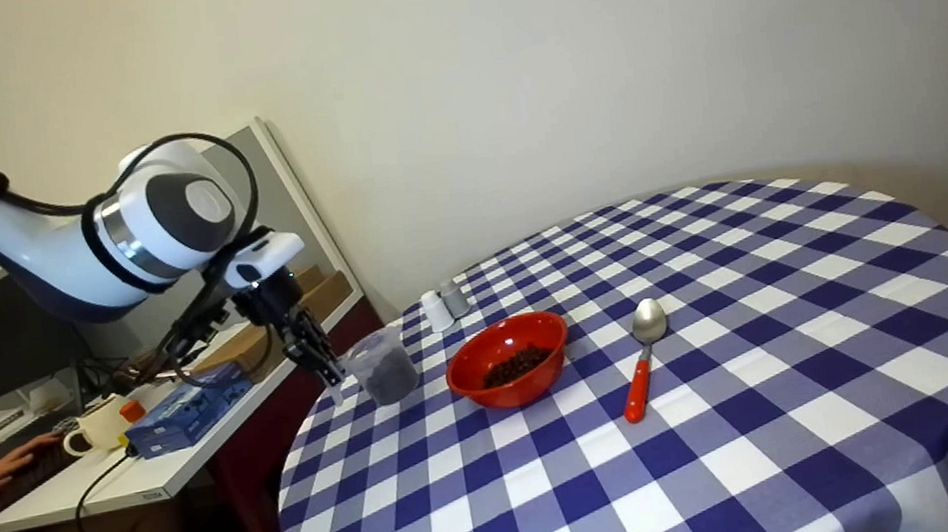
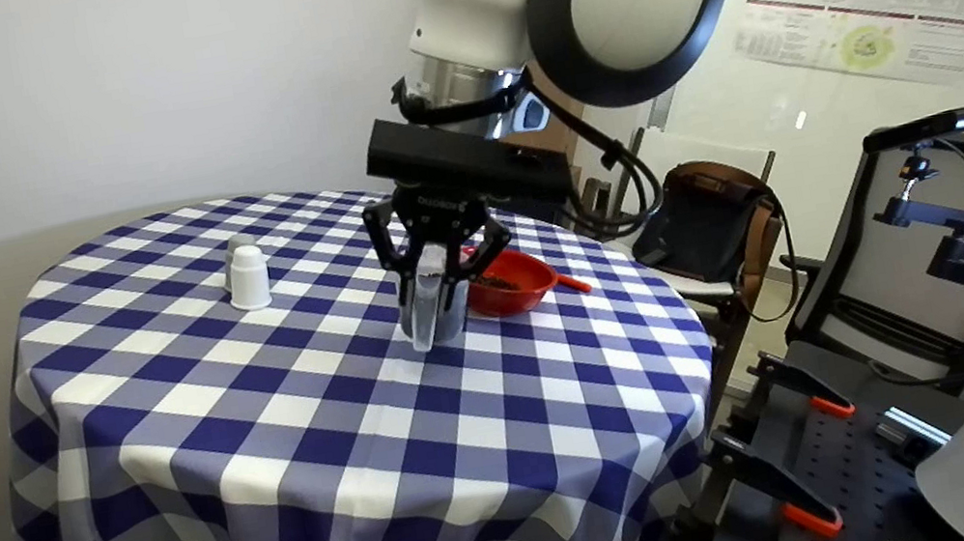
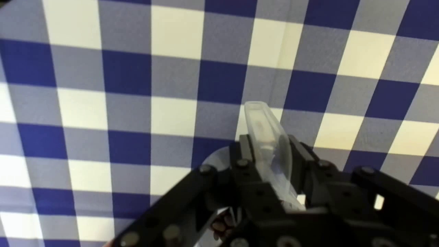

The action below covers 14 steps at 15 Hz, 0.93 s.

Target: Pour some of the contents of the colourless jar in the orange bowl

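Colourless jar (image 1: 380, 362) at nine o'clock of orange bowl (image 1: 529, 394) in exterior view, just beside it, roughly upright. Dull grey contents (image 1: 393, 381) low in jar. Gripper (image 3: 269, 147) clamped on jar's clear handle (image 3: 261, 125), pinched from both sides. Whether jar base touches checked tablecloth (image 1: 781, 372): cannot tell. Brown bits (image 1: 515, 365) inside bowl. Spoon (image 1: 641, 369) at bowl's three o'clock; white container (image 1: 437, 311) and grey container (image 1: 454, 298) toward eleven.
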Tool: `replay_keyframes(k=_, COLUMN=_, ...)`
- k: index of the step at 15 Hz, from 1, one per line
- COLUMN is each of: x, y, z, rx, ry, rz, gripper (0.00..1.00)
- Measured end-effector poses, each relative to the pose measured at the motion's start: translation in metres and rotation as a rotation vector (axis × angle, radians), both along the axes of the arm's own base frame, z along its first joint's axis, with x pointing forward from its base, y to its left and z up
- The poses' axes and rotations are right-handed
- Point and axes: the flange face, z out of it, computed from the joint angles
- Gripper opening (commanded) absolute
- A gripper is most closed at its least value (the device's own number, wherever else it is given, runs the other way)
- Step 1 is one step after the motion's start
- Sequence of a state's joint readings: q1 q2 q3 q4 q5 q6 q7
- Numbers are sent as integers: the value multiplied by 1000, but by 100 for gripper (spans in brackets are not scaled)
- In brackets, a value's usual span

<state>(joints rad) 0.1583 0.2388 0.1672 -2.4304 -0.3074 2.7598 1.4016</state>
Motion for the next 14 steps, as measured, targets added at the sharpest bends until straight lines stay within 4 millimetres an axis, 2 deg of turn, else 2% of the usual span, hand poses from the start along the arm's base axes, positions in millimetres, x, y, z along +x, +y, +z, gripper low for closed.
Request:
replay_keyframes(k=3, x=1, y=-29, z=34, rx=-53, ry=3, rz=137, gripper=10)
replay_keyframes(k=5, x=-1, y=-41, z=57, rx=-86, ry=9, rz=241, gripper=10)
replay_keyframes(k=10, x=-9, y=-47, z=108, rx=-107, ry=0, rz=503, gripper=9)
replay_keyframes(k=14, x=-12, y=-61, z=136, rx=-99, ry=10, rz=705, gripper=9)
